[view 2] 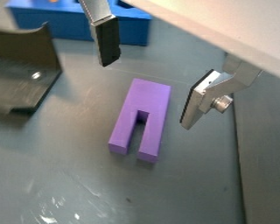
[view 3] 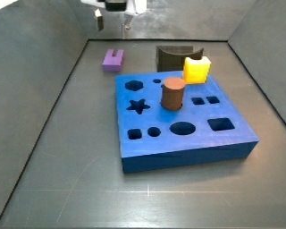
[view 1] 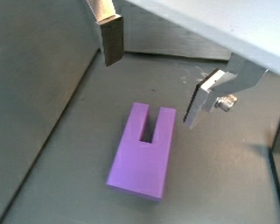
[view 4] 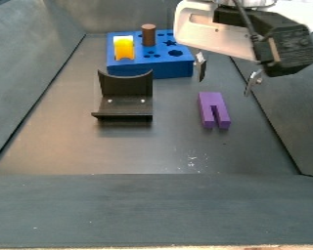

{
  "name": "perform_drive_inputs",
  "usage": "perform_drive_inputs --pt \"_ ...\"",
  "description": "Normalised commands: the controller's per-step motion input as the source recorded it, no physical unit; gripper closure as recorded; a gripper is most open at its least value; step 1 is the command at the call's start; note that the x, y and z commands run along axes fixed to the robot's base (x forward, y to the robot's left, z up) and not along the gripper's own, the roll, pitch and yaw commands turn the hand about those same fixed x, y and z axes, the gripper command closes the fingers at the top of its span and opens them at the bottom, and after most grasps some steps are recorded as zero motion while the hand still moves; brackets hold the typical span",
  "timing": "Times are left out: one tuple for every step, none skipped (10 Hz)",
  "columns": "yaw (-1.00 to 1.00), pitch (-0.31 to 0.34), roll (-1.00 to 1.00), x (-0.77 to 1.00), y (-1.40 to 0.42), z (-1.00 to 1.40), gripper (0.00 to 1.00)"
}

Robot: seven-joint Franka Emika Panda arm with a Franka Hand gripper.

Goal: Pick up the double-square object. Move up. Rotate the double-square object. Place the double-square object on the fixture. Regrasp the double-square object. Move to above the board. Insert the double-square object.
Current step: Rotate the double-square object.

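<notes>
The double-square object (view 3: pixel 113 60) is a lavender block with a slot in one end, lying flat on the dark floor (view 1: pixel 140 156) (view 2: pixel 140 121) (view 4: pixel 214 108). My gripper (view 4: pixel 226 70) hangs open above it (view 3: pixel 114 22). In both wrist views the block lies below and between the silver fingers (view 1: pixel 111 44) (view 2: pixel 105 42), untouched by them, with nothing held in the gripper (view 1: pixel 152 93) (view 2: pixel 147 94). The dark fixture (view 4: pixel 122 96) (view 2: pixel 20 74) (view 3: pixel 175 56) stands a short way from the block. The blue board (view 3: pixel 188 159) (view 4: pixel 166 70) (view 2: pixel 73 22) lies beyond the fixture.
A yellow block (view 3: pixel 197 69) (view 4: pixel 124 46) and a brown cylinder (view 3: pixel 173 92) (view 4: pixel 148 35) stand on the board. Grey walls enclose the floor, and the lavender block lies near the back wall (view 3: pixel 170 22) in a side view.
</notes>
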Motion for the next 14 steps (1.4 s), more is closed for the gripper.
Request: perform_drive_inputs --pt "1.00 -0.014 0.01 0.04 0.00 -0.05 0.00" --pt "1.00 -0.016 0.01 0.04 0.00 -0.05 0.00" --pt "1.00 -0.020 0.02 0.04 0.00 -0.05 0.00" --pt "1.00 -0.024 0.02 0.04 0.00 -0.05 0.00" --pt "1.00 -0.030 0.02 0.04 0.00 -0.05 0.00" --pt "0.77 -0.030 0.02 0.04 0.00 -0.05 0.00" --pt "0.46 -0.029 0.02 0.04 0.00 -0.05 0.00" --pt "0.28 -0.029 0.02 0.04 0.00 -0.06 0.00" --pt "0.00 0.000 0.00 0.00 0.00 -1.00 0.00" --pt "-0.05 -0.004 0.00 0.00 0.00 -1.00 0.00" --pt "-0.05 -0.023 -0.01 0.02 0.00 -1.00 0.00" --pt "-0.04 -0.032 -0.02 0.02 0.00 -1.00 0.00" --pt "-0.03 -0.038 -0.04 0.03 0.01 -1.00 0.00" --pt "-0.02 -0.042 -0.05 0.04 0.01 -1.00 0.00"
